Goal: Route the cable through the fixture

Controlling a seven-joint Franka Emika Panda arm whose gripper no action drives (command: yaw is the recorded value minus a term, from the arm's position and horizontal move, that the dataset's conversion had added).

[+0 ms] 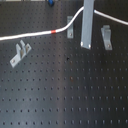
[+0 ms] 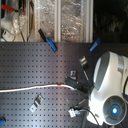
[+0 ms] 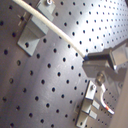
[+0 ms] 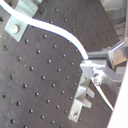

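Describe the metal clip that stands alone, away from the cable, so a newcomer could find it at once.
Start at the black perforated board in the first exterior view and follow the white cable to its red-orange band. Below the cable, toward the first exterior view's left, stands a small grey metal clip. Unlike the other clips, it sits clear of the cable and far from the gripper's finger.

The board's (image 1: pixel 65 95) near half lies open. Toward its far edge, three clips (image 1: pixel 20 53) (image 1: pixel 70 27) (image 1: pixel 106 36) and the cable (image 1: pixel 30 35) stretched between them crowd the way.
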